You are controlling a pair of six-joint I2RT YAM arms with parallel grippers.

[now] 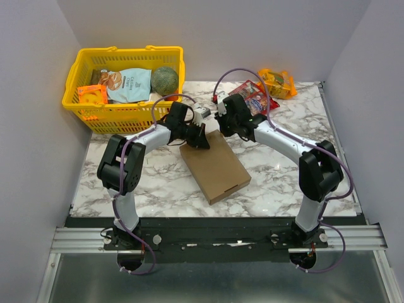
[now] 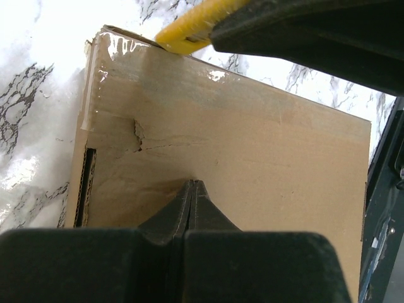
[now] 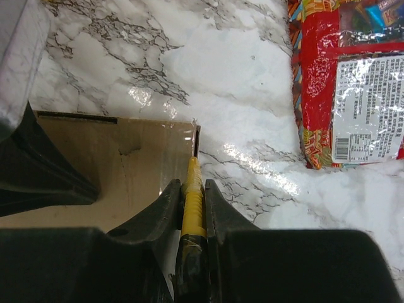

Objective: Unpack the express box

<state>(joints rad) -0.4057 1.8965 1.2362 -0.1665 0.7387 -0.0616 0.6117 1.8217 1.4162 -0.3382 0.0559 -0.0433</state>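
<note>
White links [image 1: 154, 134], black joints [image 1: 120, 165], purple cables [image 1: 242, 69]; left gripper [image 2: 192, 183], right gripper [image 3: 191, 186], both black

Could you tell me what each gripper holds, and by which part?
Right gripper: yellow cutter, clamped along its body, tip free. Left gripper: shut, holding nothing, tips on the box.

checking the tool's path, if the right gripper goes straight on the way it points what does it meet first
Probably the express box: the yellow tool clamped in the right gripper has its tip at the box's corner edge. Past that lies marble table, though depth is unclear.
</note>
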